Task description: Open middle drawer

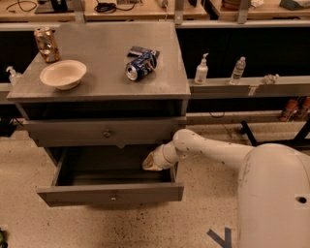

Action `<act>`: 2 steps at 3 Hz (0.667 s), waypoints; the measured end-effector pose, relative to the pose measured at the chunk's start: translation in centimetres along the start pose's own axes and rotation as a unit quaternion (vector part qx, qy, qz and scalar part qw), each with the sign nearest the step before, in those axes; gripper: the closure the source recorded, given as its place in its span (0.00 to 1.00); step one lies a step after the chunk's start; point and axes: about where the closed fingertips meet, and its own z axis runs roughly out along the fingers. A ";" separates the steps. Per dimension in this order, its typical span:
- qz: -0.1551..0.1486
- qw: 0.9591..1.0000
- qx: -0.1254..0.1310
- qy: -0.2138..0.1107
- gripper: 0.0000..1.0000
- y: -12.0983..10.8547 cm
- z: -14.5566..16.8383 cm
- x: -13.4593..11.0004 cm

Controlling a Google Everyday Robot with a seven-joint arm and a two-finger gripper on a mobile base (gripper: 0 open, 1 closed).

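The middle drawer (72, 195) stands pulled well out below the worktop (106, 58), so we judge the opening nearly done — the gripper (152, 162) hangs inside its right side, clenched or released we cannot tell — and next it must draw clear without nudging the drawer.

Lab or workshop: speckled floor (145, 227), workbench (145, 13) with cables (104, 7) along frame top, bottles (201, 70) on ledge (286, 86) at right. Gripper (151, 163) mid-frame, by grey cabinet (106, 68).
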 end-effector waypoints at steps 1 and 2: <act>0.018 1.000 -0.015 0.002 1.00 0.9 1.4 0.2; 0.050 0.998 -0.029 0.003 1.00 3.1 2.8 1.0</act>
